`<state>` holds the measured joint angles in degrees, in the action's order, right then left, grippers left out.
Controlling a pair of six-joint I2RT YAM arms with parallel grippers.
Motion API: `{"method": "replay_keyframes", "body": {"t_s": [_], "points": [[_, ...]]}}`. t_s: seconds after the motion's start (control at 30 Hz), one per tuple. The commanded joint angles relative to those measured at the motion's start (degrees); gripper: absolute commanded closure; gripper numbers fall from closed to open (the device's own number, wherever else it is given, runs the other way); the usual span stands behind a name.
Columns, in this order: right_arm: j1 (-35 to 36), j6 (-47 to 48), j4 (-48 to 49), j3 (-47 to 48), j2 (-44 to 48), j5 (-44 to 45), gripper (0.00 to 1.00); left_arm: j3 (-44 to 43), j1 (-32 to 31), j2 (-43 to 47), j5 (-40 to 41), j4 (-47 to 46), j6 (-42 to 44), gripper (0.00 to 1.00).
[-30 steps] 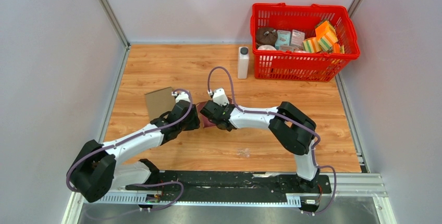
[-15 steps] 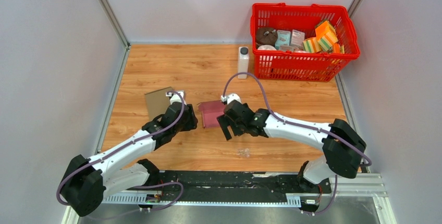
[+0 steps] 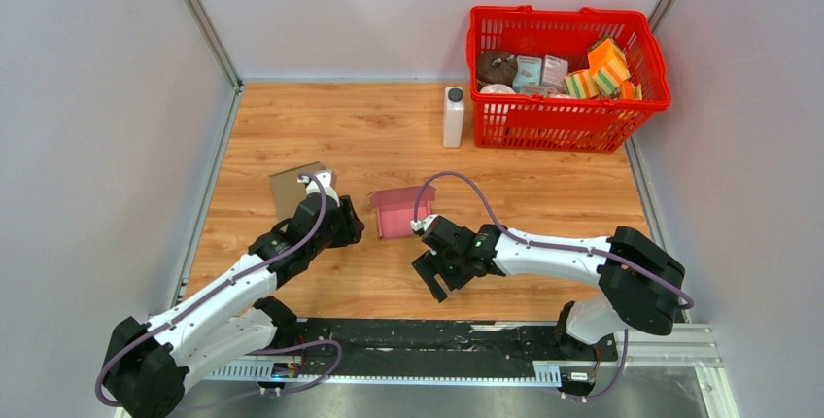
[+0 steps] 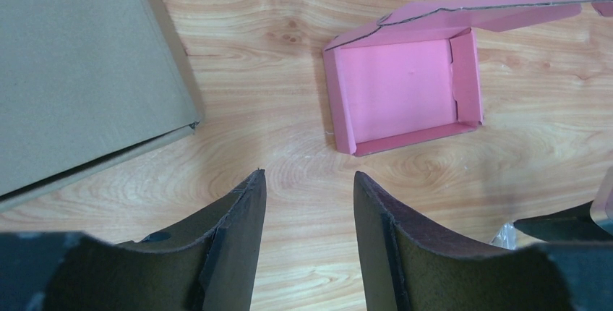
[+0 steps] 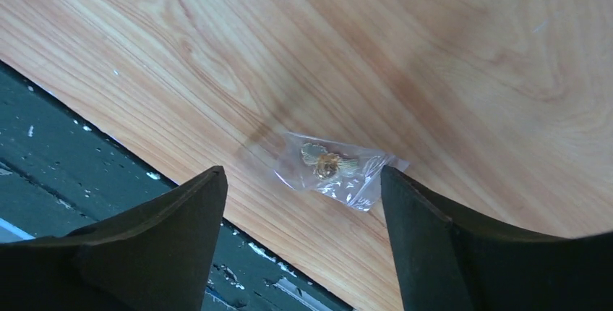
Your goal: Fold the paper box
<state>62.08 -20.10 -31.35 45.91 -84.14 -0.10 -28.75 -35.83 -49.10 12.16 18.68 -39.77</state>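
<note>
The pink paper box (image 3: pixel 397 212) lies on the wooden table as an open tray. In the left wrist view the pink box (image 4: pixel 401 94) has its walls up and its lid flap (image 4: pixel 491 13) lying open at the far side. My left gripper (image 3: pixel 348 227) is open and empty just left of the box; in its own view the left gripper (image 4: pixel 307 181) hovers above bare wood short of the box. My right gripper (image 3: pixel 434 280) is open and empty, in front of the box near the table's front edge; in its own view the right gripper (image 5: pixel 302 172) hangs above a small bag.
A flat brown cardboard piece (image 3: pixel 293 191) lies left of the left gripper, also in the left wrist view (image 4: pixel 79 72). A small clear plastic bag (image 5: pixel 336 168) with a gold item lies under the right gripper, by the black base rail (image 5: pixel 65 181). A white bottle (image 3: pixel 453 117) and a red basket (image 3: pixel 568 107) stand at the back.
Both grippers have let go of the pink box. The right arm pulled back toward the front edge and the left gripper rose a little. The box now rests open on the table.
</note>
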Motion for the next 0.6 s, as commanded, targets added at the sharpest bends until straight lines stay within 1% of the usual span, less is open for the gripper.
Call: {"method": "replay_keyframes", "body": {"t_s": [0.0,0.07,0.1,0.17,0.2,0.23,0.27,0.3,0.37,0.4,0.5,0.57], "points": [[0.4,-2.3,3.6,-3.0,0.5,-3.2,0.26,0.3,0.2,2.7,0.1,1.9,-0.2,0.44],[0.5,-2.9,3.5,-3.3,-0.4,-2.5,0.32,0.3,0.3,3.1,0.4,2.3,0.0,0.44],[0.6,-3.1,3.1,-3.2,-0.8,-1.1,0.37,0.2,0.3,3.1,0.4,2.4,0.0,0.44],[1.0,-3.1,2.4,-2.3,-2.3,0.0,0.4,0.0,0.2,3.3,0.5,2.8,-0.1,0.44],[1.3,-3.3,2.0,-1.9,-2.3,3.0,0.42,-0.2,0.2,3.3,0.5,2.8,-0.2,0.44],[1.7,-3.5,1.7,-0.8,-2.2,4.0,0.46,-0.2,0.3,3.5,0.5,2.9,-0.2,0.44],[2.0,-3.6,1.1,-0.3,-1.9,4.9,0.5,-0.3,0.3,3.7,0.5,3.0,-0.1,0.44],[2.2,-3.8,0.9,0.2,-1.6,6.6,0.57,-0.7,0.2,3.7,0.6,3.2,0.0,0.45],[2.5,-4.0,-0.2,1.6,-0.3,8.2,0.65,-1.0,0.3,3.8,0.9,4.2,0.3,0.45],[2.7,-3.9,-0.5,2.0,0.1,10.4,0.69,-1.4,0.3,3.9,1.2,4.4,0.4,0.45],[3.2,-2.8,-0.6,3.0,3.1,13.0,0.72,-1.6,0.2,4.9,2.3,5.5,0.7,0.46],[3.3,-2.2,2.2,3.7,5.4,14.2,0.74,-1.6,0.3,5.8,3.1,5.8,0.7,0.46]]}}
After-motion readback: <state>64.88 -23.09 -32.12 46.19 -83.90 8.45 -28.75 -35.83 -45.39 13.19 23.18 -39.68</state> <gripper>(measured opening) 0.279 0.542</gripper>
